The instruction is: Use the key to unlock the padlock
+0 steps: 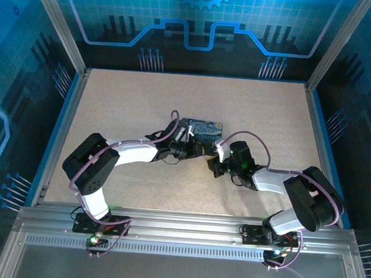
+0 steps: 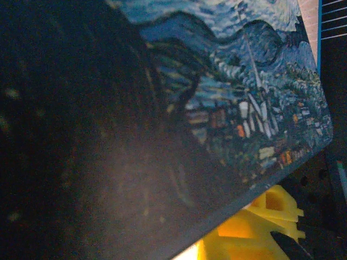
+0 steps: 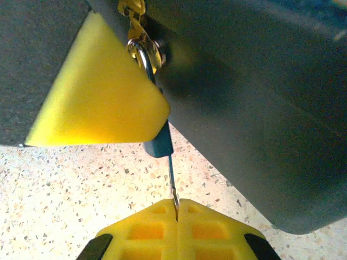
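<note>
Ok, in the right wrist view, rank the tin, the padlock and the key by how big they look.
1. tin, by far the largest
2. padlock, partly hidden behind a yellow wedge
3. key, a thin sliver pinched in the right gripper

The padlock (image 3: pixel 160 142) is half hidden behind a yellow pad (image 3: pixel 97 97). The key (image 3: pixel 172 181) vanishes at its lower end between the right pincer (image 3: pixel 177 205) tips. The tin (image 2: pixel 244 81) blurs dark at frame right.
</note>
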You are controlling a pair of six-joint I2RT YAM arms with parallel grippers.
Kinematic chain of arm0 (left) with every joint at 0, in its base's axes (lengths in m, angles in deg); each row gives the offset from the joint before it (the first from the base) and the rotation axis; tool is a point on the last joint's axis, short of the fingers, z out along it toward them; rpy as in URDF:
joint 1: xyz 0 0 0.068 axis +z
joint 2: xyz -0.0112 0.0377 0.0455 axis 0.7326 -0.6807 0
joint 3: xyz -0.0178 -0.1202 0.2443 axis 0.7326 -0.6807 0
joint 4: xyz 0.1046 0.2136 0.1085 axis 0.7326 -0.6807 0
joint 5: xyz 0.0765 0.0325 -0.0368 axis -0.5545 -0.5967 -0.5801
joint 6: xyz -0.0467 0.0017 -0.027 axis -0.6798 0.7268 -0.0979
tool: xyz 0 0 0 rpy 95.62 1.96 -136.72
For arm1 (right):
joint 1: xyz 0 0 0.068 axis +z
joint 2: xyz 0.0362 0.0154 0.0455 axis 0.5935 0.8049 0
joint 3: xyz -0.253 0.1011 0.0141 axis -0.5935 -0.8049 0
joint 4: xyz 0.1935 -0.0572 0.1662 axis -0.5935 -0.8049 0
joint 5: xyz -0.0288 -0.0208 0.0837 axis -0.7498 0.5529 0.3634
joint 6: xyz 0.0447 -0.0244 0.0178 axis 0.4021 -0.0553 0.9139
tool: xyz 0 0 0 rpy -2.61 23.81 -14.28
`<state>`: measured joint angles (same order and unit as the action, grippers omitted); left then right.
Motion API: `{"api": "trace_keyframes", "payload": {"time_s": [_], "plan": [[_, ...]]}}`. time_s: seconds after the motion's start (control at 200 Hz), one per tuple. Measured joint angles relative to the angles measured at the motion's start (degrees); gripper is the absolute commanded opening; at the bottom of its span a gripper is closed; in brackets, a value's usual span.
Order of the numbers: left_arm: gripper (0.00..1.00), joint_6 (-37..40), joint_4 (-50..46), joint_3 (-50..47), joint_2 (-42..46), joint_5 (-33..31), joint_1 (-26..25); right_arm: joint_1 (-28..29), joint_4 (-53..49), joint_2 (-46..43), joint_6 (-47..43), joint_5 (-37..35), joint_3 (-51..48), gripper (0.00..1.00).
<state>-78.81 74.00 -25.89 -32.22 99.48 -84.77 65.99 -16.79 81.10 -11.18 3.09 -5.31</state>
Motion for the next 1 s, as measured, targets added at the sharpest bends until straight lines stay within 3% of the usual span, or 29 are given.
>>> {"api": "trace_keyframes", "payload": {"time_s": [1.0], "plan": [[0.07,0.00,0.11,0.00,0.20,0.00,0.00,0.00,2.01,-0.02,1.16,0.92,-0.04,0.00]]}}
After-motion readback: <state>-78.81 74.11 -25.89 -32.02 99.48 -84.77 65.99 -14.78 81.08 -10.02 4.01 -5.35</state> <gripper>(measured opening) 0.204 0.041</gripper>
